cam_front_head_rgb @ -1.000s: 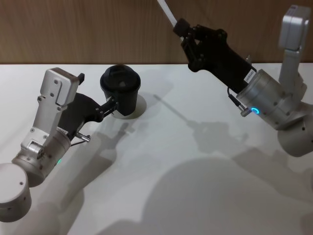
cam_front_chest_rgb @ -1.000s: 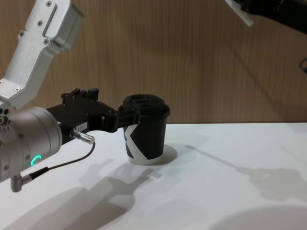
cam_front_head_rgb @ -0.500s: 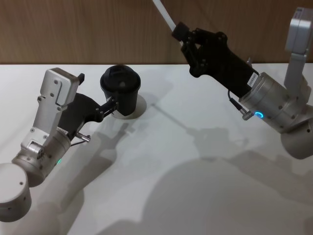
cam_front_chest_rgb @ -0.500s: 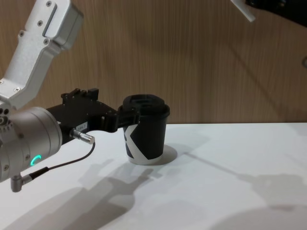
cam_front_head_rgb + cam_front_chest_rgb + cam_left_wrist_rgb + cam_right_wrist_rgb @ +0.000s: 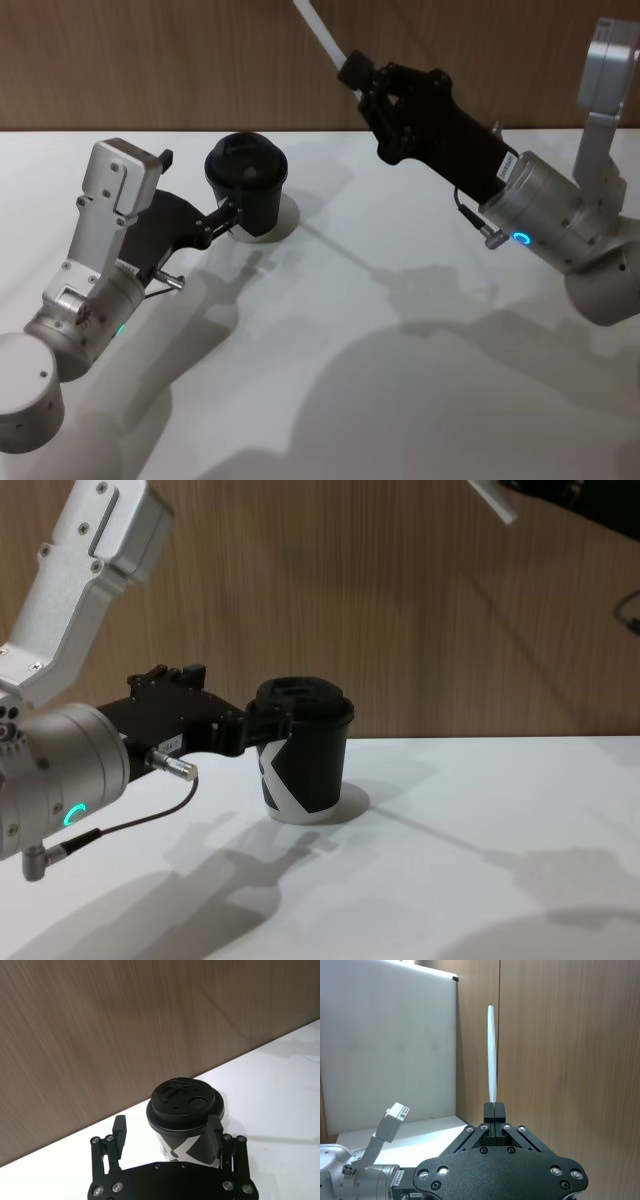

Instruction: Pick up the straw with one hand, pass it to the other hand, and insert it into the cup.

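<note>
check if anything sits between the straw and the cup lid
Nothing visible does. The right end effector holds the straw raised, off to the cup's right, with open air between. The left end effector is open at the cup's near left side, so the lid's top is uncovered.

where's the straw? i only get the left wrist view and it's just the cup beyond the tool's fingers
Observer: In the head view the right tool holds the straw in the air, off to the right of the cup.
Operator: is that tool actually closed on it
Observer: Yes. The right wrist view shows its fingers shut on one end of the straw, with the rest sticking straight out.
Operator: is it over the lid yet
Observer: No. In the chest view the straw's free end sits high up and well to the right of the cup, which stands on the table just beyond the open fingers of the left tool.
</note>
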You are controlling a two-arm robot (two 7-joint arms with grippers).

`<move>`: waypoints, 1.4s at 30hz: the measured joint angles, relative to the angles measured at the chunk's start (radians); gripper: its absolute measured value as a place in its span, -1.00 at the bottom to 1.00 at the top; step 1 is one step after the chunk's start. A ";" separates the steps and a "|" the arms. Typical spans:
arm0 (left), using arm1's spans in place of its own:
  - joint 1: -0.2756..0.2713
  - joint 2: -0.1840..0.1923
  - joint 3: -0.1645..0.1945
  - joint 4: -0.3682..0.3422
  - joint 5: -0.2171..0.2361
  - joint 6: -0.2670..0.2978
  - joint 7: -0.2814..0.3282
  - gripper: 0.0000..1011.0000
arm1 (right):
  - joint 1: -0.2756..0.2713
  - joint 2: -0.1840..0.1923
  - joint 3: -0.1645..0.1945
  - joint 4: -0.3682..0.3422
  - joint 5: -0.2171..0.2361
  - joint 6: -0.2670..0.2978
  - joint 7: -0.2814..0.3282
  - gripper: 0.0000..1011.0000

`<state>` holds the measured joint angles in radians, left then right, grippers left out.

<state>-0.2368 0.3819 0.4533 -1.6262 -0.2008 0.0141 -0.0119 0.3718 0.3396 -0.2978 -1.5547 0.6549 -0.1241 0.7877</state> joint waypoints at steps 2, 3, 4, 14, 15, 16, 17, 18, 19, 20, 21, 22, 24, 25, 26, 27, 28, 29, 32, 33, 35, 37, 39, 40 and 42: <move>0.001 0.000 -0.002 0.000 -0.002 0.000 -0.002 0.98 | 0.001 0.000 -0.002 0.001 0.002 0.000 0.001 -1.00; 0.001 0.000 -0.005 -0.004 -0.008 0.001 -0.006 0.98 | 0.001 -0.001 -0.003 0.002 0.004 -0.001 0.002 -1.00; 0.002 0.000 -0.007 -0.005 -0.012 0.001 -0.010 0.98 | 0.001 -0.001 -0.003 0.002 0.004 -0.001 0.002 -1.00; 0.011 0.013 -0.053 -0.043 -0.111 -0.005 -0.095 0.98 | 0.004 -0.002 -0.009 0.005 0.012 -0.003 0.009 -1.00; 0.011 0.014 -0.057 -0.046 -0.124 -0.006 -0.107 0.98 | 0.004 -0.002 -0.009 0.005 0.012 -0.003 0.009 -1.00; 0.012 0.016 -0.063 -0.050 -0.135 -0.007 -0.116 0.98 | 0.004 -0.002 -0.009 0.005 0.012 -0.003 0.009 -1.00; 0.013 0.019 -0.071 -0.056 -0.157 -0.007 -0.135 0.98 | 0.004 -0.002 -0.009 0.005 0.013 -0.003 0.010 -1.00; 0.013 0.020 -0.077 -0.060 -0.169 -0.007 -0.144 0.98 | 0.004 -0.002 -0.010 0.006 0.013 -0.003 0.010 -1.00; 0.015 0.022 -0.087 -0.066 -0.193 -0.008 -0.164 0.98 | 0.004 -0.002 -0.010 0.006 0.014 -0.004 0.011 -1.00; 0.015 0.023 -0.092 -0.069 -0.209 -0.008 -0.178 0.98 | 0.005 -0.002 -0.010 0.006 0.014 -0.004 0.011 -1.00; 0.015 0.026 -0.104 -0.075 -0.235 -0.007 -0.199 0.98 | 0.005 -0.002 -0.010 0.006 0.014 -0.004 0.011 -1.00; 0.016 0.028 -0.109 -0.078 -0.247 -0.007 -0.209 0.98 | 0.005 -0.002 -0.011 0.006 0.014 -0.004 0.011 -1.00; 0.016 0.030 -0.119 -0.083 -0.279 -0.005 -0.233 0.98 | 0.005 -0.002 -0.011 0.006 0.015 -0.004 0.012 -1.00; 0.016 0.033 -0.129 -0.088 -0.306 -0.002 -0.255 0.98 | 0.005 -0.002 -0.011 0.007 0.015 -0.004 0.012 -1.00; 0.016 0.035 -0.134 -0.090 -0.320 0.000 -0.265 0.98 | 0.005 -0.002 -0.011 0.007 0.015 -0.004 0.012 -1.00; 0.016 0.037 -0.141 -0.093 -0.339 0.002 -0.279 0.98 | 0.005 -0.002 -0.011 0.007 0.016 -0.004 0.012 -1.00; 0.016 0.038 -0.146 -0.095 -0.349 0.004 -0.286 0.98 | 0.005 -0.002 -0.011 0.007 0.016 -0.005 0.012 -1.00; 0.016 0.041 -0.155 -0.099 -0.382 0.010 -0.311 0.98 | 0.005 -0.002 -0.011 0.007 0.016 -0.005 0.013 -1.00; 0.015 0.046 -0.175 -0.105 -0.441 0.024 -0.353 0.98 | 0.006 -0.002 -0.012 0.007 0.016 -0.005 0.013 -1.00; 0.014 0.049 -0.185 -0.107 -0.476 0.032 -0.377 0.98 | 0.006 -0.002 -0.012 0.007 0.016 -0.005 0.013 -1.00; 0.013 0.051 -0.194 -0.109 -0.508 0.041 -0.398 0.98 | 0.006 -0.002 -0.012 0.007 0.017 -0.005 0.013 -1.00; 0.012 0.052 -0.201 -0.110 -0.536 0.049 -0.418 0.98 | 0.006 -0.002 -0.012 0.007 0.017 -0.005 0.013 -1.00; 0.010 0.055 -0.215 -0.112 -0.586 0.064 -0.450 0.98 | 0.006 -0.002 -0.012 0.007 0.017 -0.005 0.014 -1.00; 0.009 0.055 -0.220 -0.112 -0.602 0.069 -0.461 0.98 | 0.006 -0.002 -0.012 0.007 0.017 -0.005 0.014 -1.00; 0.007 0.056 -0.230 -0.112 -0.648 0.084 -0.490 0.98 | 0.006 -0.002 -0.012 0.007 0.017 -0.005 0.014 -1.00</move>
<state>-0.2302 0.4377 0.2234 -1.7383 -0.8489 0.0982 -0.5018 0.3775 0.3371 -0.3101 -1.5475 0.6720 -0.1287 0.8013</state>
